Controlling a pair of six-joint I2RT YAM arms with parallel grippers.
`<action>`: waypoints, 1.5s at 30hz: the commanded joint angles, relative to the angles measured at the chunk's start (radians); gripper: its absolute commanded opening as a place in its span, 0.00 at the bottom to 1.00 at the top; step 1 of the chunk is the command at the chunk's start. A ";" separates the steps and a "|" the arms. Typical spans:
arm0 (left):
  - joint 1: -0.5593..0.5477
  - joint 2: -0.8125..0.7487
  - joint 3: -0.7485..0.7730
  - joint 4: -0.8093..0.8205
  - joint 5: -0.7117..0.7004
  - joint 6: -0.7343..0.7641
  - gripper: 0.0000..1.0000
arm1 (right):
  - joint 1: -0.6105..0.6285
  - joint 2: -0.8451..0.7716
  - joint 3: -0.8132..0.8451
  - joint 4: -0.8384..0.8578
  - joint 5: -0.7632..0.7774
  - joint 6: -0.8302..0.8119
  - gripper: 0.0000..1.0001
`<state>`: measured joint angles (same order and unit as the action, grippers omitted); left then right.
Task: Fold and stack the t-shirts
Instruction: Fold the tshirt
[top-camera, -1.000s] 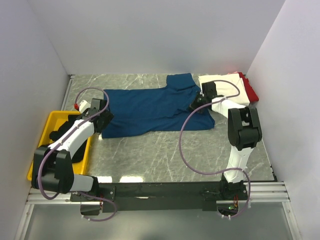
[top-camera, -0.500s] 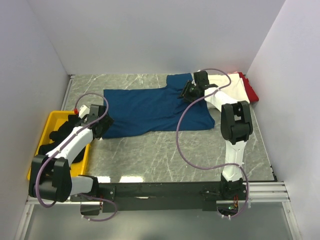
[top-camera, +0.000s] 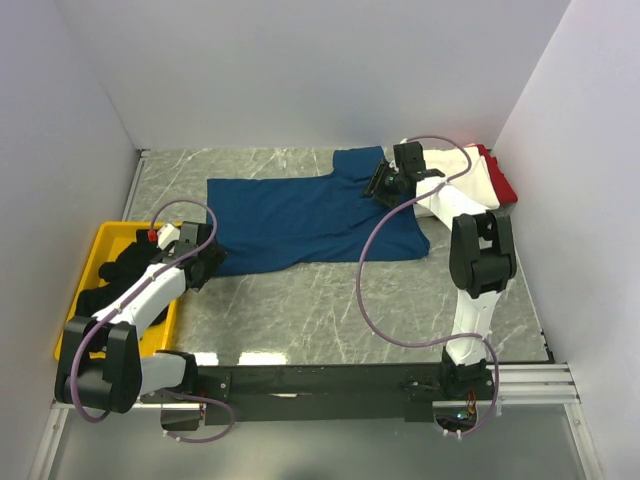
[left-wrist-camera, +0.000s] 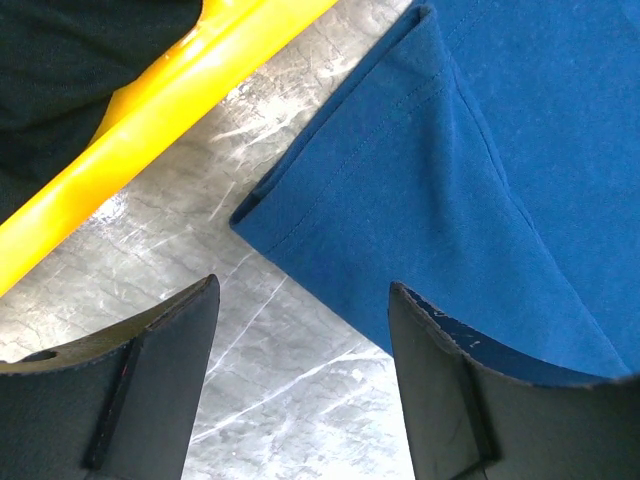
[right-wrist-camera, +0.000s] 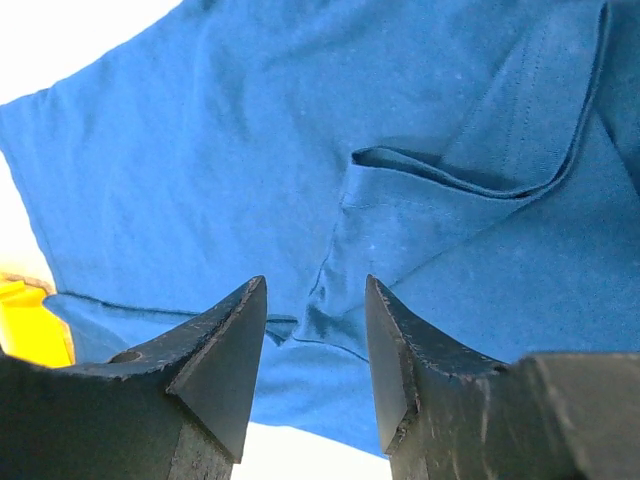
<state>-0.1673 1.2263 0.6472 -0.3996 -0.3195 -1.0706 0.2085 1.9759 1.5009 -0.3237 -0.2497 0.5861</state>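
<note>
Limp, light navy-blue t-shirt (top-camera: 290, 215) lies spread on the marble table (top-camera: 300, 300), the left gripper (left-wrist-camera: 300, 330) gaping over its hem corner (left-wrist-camera: 262, 212), the right gripper (right-wrist-camera: 315, 300) parted, seemingly empty, above a sleeve fold (right-wrist-camera: 450, 175), both likely pinch points.

**Your two arms: white shells, black joints**

Bolted to the black base rail (top-camera: 330, 385), your left arm (top-camera: 150, 290) and right arm (top-camera: 468, 318) both have white shells between chunky black joint housings. A purple cable (top-camera: 362, 290) loops loose off each arm, starting at the rail. Farthest from the rail, the left gripper (left-wrist-camera: 302, 288) and right gripper (right-wrist-camera: 314, 282) carry matte black wedge fingers (left-wrist-camera: 160, 370), scuffed pale along their edges.
</note>
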 joint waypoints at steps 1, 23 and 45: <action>-0.003 -0.010 0.000 0.036 -0.006 -0.008 0.73 | -0.006 0.001 -0.007 0.017 0.027 -0.003 0.51; -0.003 0.015 0.028 0.035 -0.012 0.024 0.72 | 0.098 0.276 0.398 -0.192 0.389 -0.087 0.48; -0.003 0.010 0.019 0.045 0.000 0.028 0.71 | 0.158 0.322 0.438 -0.244 0.484 -0.166 0.12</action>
<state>-0.1673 1.2541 0.6472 -0.3775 -0.3187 -1.0588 0.3569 2.3466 1.9404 -0.5877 0.2207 0.4244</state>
